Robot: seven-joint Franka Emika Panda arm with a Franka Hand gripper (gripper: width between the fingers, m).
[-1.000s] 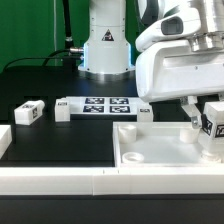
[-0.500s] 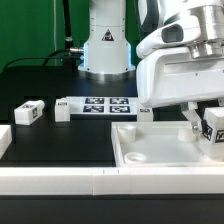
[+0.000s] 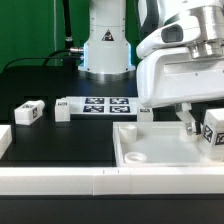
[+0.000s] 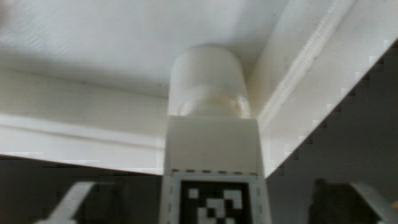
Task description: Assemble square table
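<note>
White tagged leg (image 4: 215, 120), rounded tip in tray top (image 4: 98, 40) corner, fingers (image 4: 63, 208) flanking it (not touching)

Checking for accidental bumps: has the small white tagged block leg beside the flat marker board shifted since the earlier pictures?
No. The small white block leg keeps the same gap from the marker board end.

Black bench (image 3: 60, 140) carries:
- Marker board (image 3: 95, 105), flat, near middle, toward back.
- Loose white tagged leg (image 3: 28, 112) on exterior view's left, near board, not touching.
- Square table top (image 3: 170, 150) on exterior view's right, rim up.
- Long white rail (image 3: 55, 180) along near edge.
- Robot base (image 3: 105, 55) at back.
- Another white block (image 3: 4, 138), cut off at exterior view's left edge.
</note>
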